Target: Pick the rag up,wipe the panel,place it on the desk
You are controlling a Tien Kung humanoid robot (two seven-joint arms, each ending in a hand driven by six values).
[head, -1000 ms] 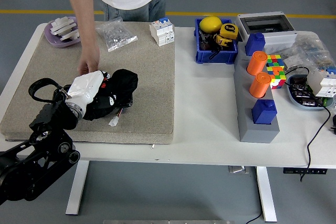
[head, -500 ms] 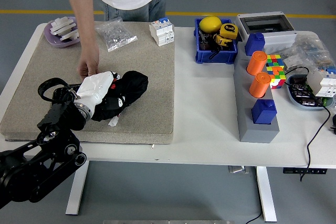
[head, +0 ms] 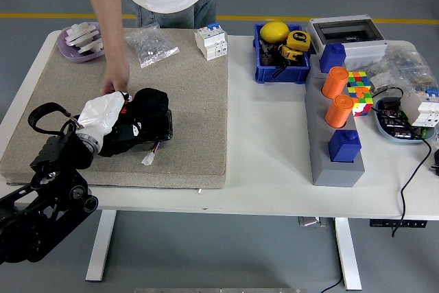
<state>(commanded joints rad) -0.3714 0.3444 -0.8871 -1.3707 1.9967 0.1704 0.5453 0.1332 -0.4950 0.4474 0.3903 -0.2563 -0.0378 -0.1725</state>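
A crumpled black rag [head: 145, 116] with small red and white marks lies over a flat black panel on the beige mat [head: 192, 94] that covers the left half of the table. My left hand [head: 103, 119], white-shelled at the end of the black arm, comes in from the lower left and is shut on the rag's left side, pressing it onto the black panel. A person's hand [head: 115, 86] rests just behind my hand and the rag, fingertips down. My right arm does not show.
A purple dish [head: 77, 40], a clear bag [head: 151, 46] and a white breaker [head: 212, 40] sit along the mat's far edge. Right of the mat stand a blue bin [head: 281, 56] of tools, a grey block [head: 333, 152] bearing orange and blue pieces, and a colour cube [head: 360, 90].
My left hand swept the rag to the right across the panel, then back to the left and slightly farther away. The person's hand stayed in place.
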